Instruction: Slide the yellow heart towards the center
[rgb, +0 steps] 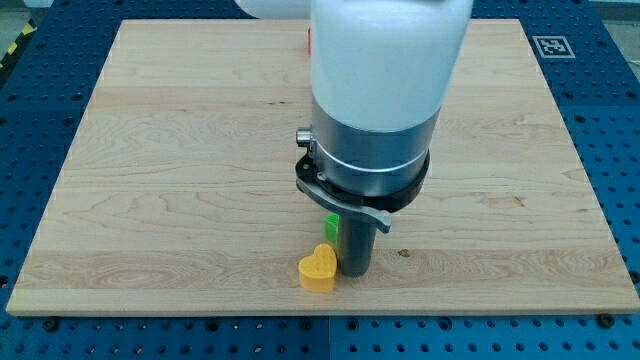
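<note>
The yellow heart (318, 268) lies on the wooden board (150, 150) near the view's bottom edge, a little left of the middle. My tip (355, 272) stands on the board just to the right of the heart, touching or almost touching it. A green block (330, 226) shows as a small sliver just above the heart, mostly hidden behind the rod. The arm's white and grey body (375, 110) hangs over the board's middle and hides what lies under it.
A bit of red (308, 42) shows at the view's top beside the arm, its shape hidden. A fiducial marker (552, 46) sits on the board's top right corner. The blue perforated table (610, 150) surrounds the board.
</note>
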